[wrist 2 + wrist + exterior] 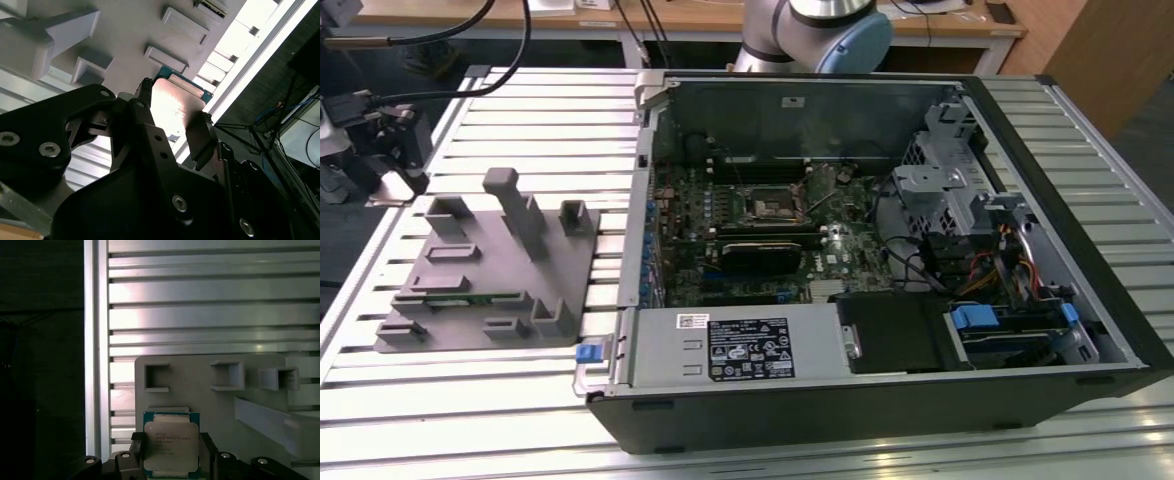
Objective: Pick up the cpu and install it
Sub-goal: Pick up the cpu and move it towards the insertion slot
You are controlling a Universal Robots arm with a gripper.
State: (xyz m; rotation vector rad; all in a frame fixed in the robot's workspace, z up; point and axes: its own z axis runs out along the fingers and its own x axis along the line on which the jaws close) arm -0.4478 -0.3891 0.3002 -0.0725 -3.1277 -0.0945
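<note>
The cpu (171, 446) is a small square chip with a pale silvery top and a green rim. It sits between my gripper's (171, 457) two dark fingers, which press on its opposite edges. In the second wrist view the cpu (175, 102) hangs a little above the grey fixture (130, 40), held in my gripper (172, 115). The grey fixture (200, 390) lies just beyond the chip, near the table's edge. In the exterior view the fixture (487, 270) lies on the slatted table at the exterior view's left. The open computer case (881, 250) holds the motherboard and its dark square socket (771, 208).
A black rectangular block (758, 255) sits just below the socket. Drive cages and cables (987, 230) fill the case's right side, and a power supply (734, 345) lies along its front. A tall post rises from the fixture. The arm's base (807, 30) stands behind the case.
</note>
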